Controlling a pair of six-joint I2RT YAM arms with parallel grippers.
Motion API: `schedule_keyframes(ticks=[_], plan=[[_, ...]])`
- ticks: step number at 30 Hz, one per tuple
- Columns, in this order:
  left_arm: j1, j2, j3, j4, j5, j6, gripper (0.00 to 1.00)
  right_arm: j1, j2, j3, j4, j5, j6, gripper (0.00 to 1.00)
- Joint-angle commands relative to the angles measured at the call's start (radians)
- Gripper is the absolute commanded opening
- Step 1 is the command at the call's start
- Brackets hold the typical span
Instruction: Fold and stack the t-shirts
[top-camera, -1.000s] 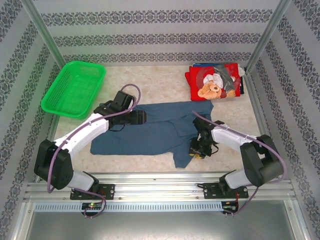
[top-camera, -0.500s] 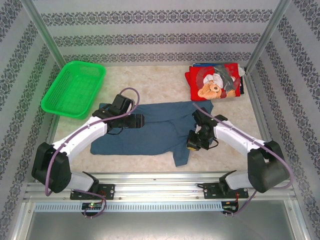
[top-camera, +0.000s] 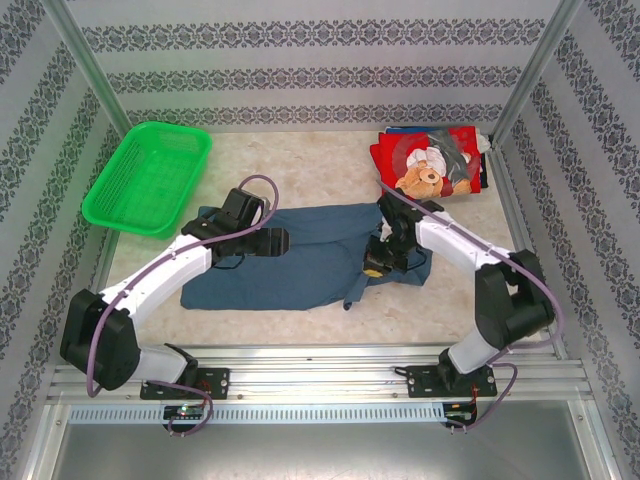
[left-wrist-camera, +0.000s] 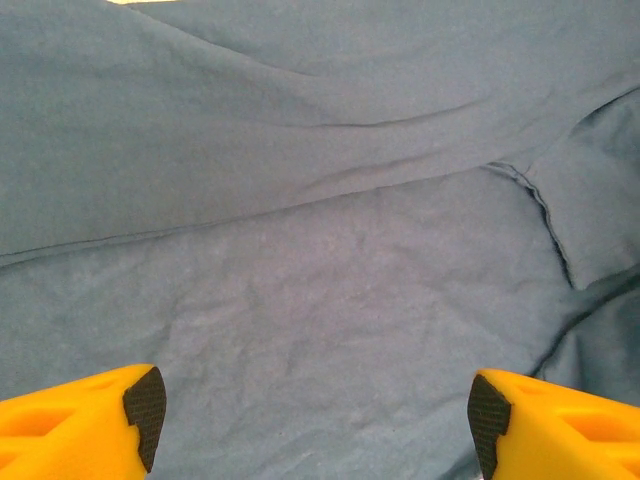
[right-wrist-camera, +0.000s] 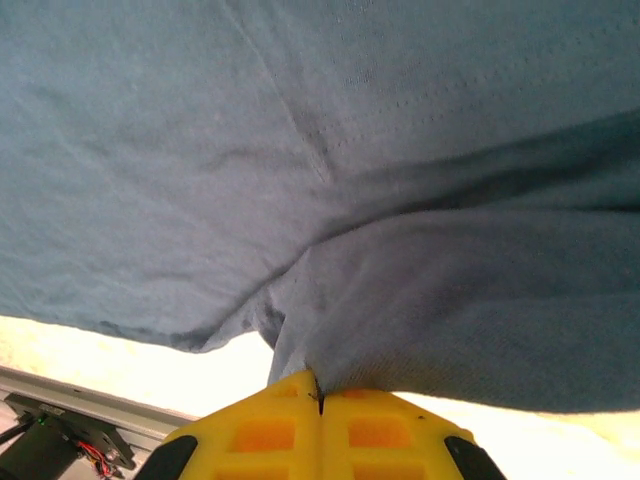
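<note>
One blue tee (top-camera: 310, 255) near green basket (top-camera: 150, 180): right fingers (right-wrist-camera: 290, 430) pinch it, left fingers (left-wrist-camera: 70, 420) open.

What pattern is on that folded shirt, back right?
Red with a teddy-bear print; the folded shirt shows best in the top external view.

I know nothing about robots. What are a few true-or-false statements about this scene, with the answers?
1. The right gripper is pinching the blue t-shirt. True.
2. The left gripper is gripping cloth too. False: its jaws stand open above the shirt.
3. The red teddy-bear shirt lies in the green basket. False: it lies on the table at the far right; the basket is at the far left.
4. The blue t-shirt lies on the table. True.
</note>
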Motion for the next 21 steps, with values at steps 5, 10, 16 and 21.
schedule_keyframes(ticks=[5, 10, 16, 21], plan=[[-0.023, -0.026, 0.002, 0.025, 0.018, 0.041, 0.80, -0.039, 0.113, 0.097, 0.006, -0.035, -0.053, 0.05], [-0.024, -0.029, 0.003, 0.015, 0.006, 0.040, 0.80, -0.056, 0.151, 0.136, 0.038, -0.040, -0.061, 0.31], [-0.024, -0.040, 0.002, -0.005, -0.017, 0.035, 0.81, -0.054, -0.011, 0.126, 0.040, 0.024, -0.058, 0.46], [-0.024, -0.052, -0.011, 0.003, -0.034, 0.023, 0.81, -0.007, -0.133, -0.004, 0.047, -0.004, 0.000, 0.46]])
